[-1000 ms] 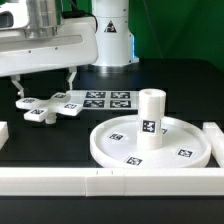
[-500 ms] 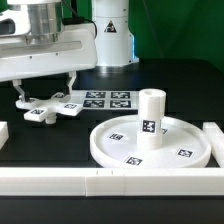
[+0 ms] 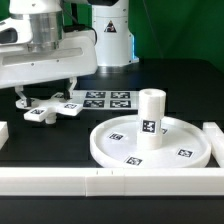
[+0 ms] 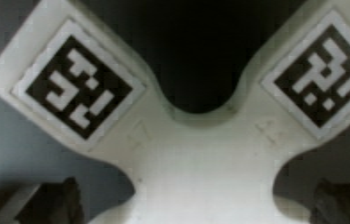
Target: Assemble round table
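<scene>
cross-shaped piece point(image 3: 47, 108) lies centred beneath the parted jaws.

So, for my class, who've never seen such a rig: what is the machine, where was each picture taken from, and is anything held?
It is a robot arm ending in a two-finger gripper. One picture comes from a camera off the arm, the other from its wrist. On the black table lie a white cross-shaped piece, a tagged marker board and a round disc with a short cylinder upright in its middle; white rails lie alongside. The gripper hovers open over the cross-shaped piece, which fills the wrist view. Nothing is held.
</scene>
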`<state>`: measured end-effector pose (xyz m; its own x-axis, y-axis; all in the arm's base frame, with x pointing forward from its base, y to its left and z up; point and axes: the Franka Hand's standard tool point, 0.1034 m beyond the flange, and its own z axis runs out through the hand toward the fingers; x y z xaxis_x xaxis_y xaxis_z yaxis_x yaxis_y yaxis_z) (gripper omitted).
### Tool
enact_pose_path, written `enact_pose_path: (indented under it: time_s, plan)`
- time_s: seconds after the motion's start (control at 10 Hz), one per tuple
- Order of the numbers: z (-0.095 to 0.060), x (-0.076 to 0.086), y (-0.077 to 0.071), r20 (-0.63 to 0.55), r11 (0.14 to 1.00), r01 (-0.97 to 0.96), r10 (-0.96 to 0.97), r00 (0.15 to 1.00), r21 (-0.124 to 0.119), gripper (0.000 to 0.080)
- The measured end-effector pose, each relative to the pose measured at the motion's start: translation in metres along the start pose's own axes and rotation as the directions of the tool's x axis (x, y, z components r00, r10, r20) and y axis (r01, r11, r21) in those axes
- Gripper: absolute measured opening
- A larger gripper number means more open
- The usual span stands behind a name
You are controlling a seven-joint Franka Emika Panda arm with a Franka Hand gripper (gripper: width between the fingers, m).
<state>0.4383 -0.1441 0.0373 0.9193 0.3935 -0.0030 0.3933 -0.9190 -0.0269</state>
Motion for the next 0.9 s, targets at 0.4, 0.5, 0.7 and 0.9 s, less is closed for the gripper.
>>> enact_pose_path:
  time_s: [0.4,0.5,0.7,0.9]
  plan:
    - [0.007,-0.004,-0.002,0.012,1.000,-0.001,0.001,1.000,0.008,0.0649]
    - [0.008,-0.004,-0.002,0.015,1.000,-0.001,0.001,1.000,0.010,0.0649]
    - [0.011,-0.005,-0.002,0.019,1.000,-0.001,0.001,1.000,0.012,0.0649]
    - [0.013,-0.006,-0.003,0.022,1.000,-0.001,0.000,1.000,0.014,0.0649]
